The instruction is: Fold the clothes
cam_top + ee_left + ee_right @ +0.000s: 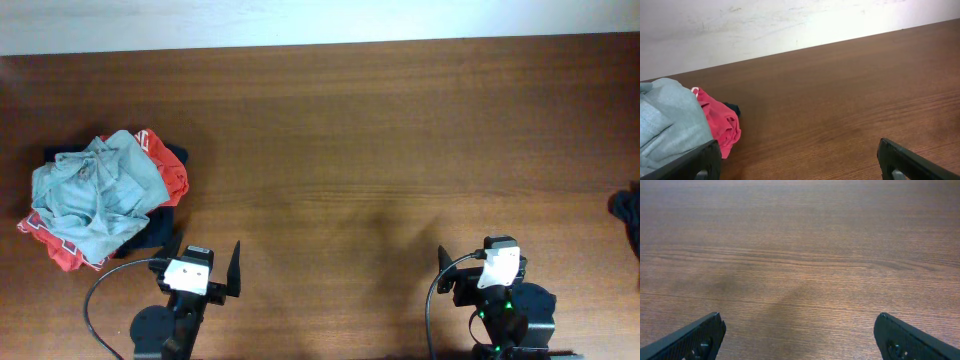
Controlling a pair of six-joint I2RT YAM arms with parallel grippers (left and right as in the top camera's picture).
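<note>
Wide brown desk (380, 150), with the clothes (100, 200) heaped near its left edge, grey-blue over red. Both arms sit tucked low at the near edge, left gripper (800, 167) and right gripper (800, 340) spread wide, empty.

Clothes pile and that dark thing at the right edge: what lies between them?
Nothing; the overhead view shows only bare wooden table from the clothes pile to the dark thing.

The grey-blue garment (95, 195) is plain and pale. The red garment (168, 170) carries white markings. The navy garment (180, 155) looks almost black. The table (380, 130) is reddish-brown with fine wood grain.
</note>
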